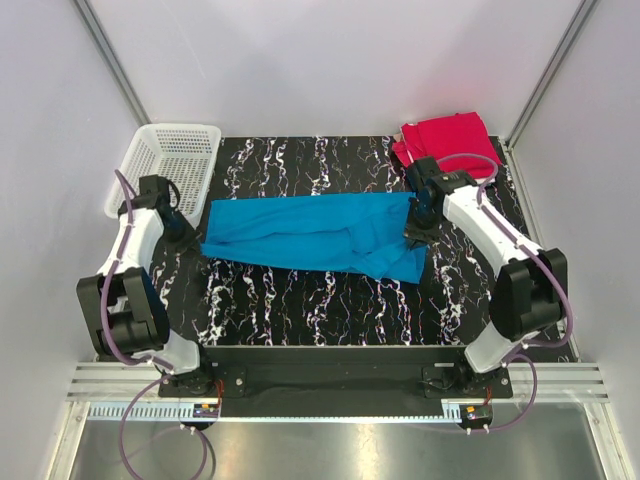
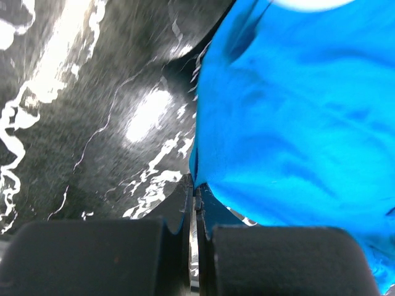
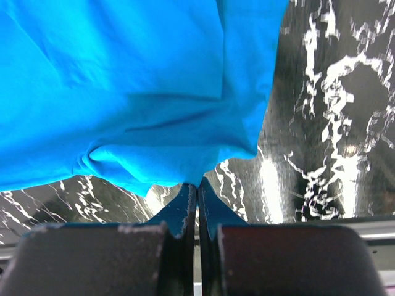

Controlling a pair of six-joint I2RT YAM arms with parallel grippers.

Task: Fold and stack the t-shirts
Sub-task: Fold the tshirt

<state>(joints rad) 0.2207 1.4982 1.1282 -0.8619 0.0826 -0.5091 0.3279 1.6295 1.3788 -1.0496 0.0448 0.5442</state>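
A bright blue t-shirt (image 1: 310,232) lies folded into a long band across the middle of the black marbled table (image 1: 330,310). My left gripper (image 1: 190,238) is shut on its left edge; in the left wrist view the cloth (image 2: 296,123) runs straight into the closed tips (image 2: 195,188). My right gripper (image 1: 417,232) is shut on the right end, and the right wrist view has the blue cloth (image 3: 136,92) pinched at the tips (image 3: 197,185). A red t-shirt (image 1: 447,138) lies folded at the back right corner.
A white mesh basket (image 1: 170,165) stands at the back left, just behind my left arm. White walls enclose the table on three sides. The arm bases sit at the near edge.
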